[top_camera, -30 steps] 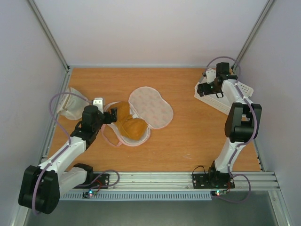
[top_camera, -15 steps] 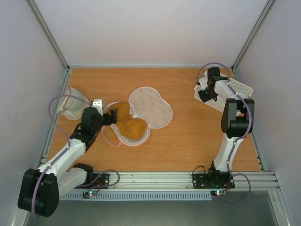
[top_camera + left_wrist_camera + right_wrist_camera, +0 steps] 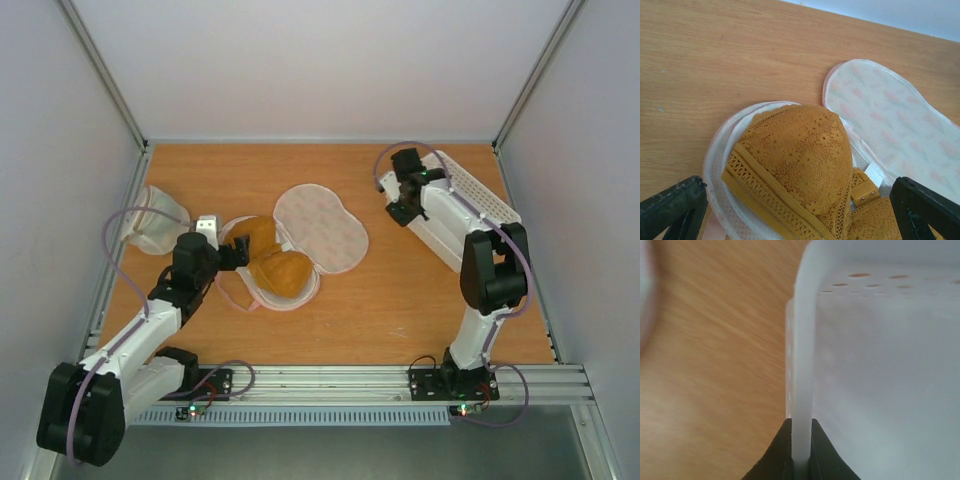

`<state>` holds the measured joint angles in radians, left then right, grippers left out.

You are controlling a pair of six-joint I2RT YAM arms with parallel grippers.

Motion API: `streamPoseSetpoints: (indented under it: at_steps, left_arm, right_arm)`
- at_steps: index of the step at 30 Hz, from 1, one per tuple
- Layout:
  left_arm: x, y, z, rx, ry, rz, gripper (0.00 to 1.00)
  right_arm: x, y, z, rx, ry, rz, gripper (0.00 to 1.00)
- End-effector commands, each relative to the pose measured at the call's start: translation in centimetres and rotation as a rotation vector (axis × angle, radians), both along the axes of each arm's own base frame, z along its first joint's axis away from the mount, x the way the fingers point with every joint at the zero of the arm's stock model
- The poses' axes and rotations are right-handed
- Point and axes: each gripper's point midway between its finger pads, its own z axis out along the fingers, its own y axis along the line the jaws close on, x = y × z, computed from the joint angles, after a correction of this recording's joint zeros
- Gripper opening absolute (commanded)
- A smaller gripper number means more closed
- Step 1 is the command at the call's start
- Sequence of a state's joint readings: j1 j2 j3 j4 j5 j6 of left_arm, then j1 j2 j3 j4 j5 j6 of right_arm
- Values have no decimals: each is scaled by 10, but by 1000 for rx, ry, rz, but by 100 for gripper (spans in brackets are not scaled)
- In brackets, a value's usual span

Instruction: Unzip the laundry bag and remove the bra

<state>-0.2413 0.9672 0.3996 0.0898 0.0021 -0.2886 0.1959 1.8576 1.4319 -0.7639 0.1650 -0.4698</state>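
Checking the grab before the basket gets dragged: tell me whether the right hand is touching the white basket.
Touching. The right wrist view shows the right hand with its fingers pinched shut on the basket wall, no gap on either side.

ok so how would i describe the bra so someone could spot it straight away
On the wooden table, look left of centre for the laundry bag, a cream printed pouch lying unzipped with its two halves spread open. The bra sits in the half nearer the left gripper. It is the only mustard-brown, lacy thing; the bag, the mesh sack and the white basket are all pale.
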Motion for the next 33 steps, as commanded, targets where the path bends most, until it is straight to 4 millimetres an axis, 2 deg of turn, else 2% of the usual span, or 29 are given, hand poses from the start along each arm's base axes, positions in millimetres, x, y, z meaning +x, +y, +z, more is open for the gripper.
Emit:
streamPoseSetpoints:
  at_steps: [1, 3, 6, 9, 12, 15, 19, 25, 30, 31, 33]
  left_arm:
    - [1, -2, 15, -46, -74, -5, 99]
    - [-2, -1, 14, -53, -79, -2, 99]
    - [-6, 0, 16, -61, -93, 3, 99]
    - [-7, 0, 21, -62, -116, 0, 99]
    - [-8, 0, 23, -62, -130, -5, 99]
    - [-10, 0, 23, -71, -127, -7, 99]
    - [-10, -1, 23, -74, -131, -8, 99]
    - [-9, 2, 20, -73, -123, 2, 99]
    - [-9, 2, 15, -77, -104, 3, 99]
    - [-9, 2, 15, -78, -104, 4, 99]
    - [-9, 2, 14, -78, -102, 3, 99]
  right_arm:
    - [-26, 22, 29, -77, -17, -15, 1]
    - [-46, 31, 31, -89, 19, -14, 1]
    - [-93, 55, 30, -73, 97, 106, 2]
    - [-155, 93, 27, -60, 157, 411, 1]
    - [-210, 120, 25, -42, 199, 661, 1]
    - [-248, 130, 18, -20, 297, 743, 1]
    - [-298, 132, -9, -63, 446, 842, 1]
    - [-347, 156, -8, 58, 535, 937, 1]
    - [-368, 168, -11, 77, 588, 973, 1]
    - [-370, 170, -7, 76, 588, 977, 1]
    - [-357, 172, 2, 46, 507, 955, 1]
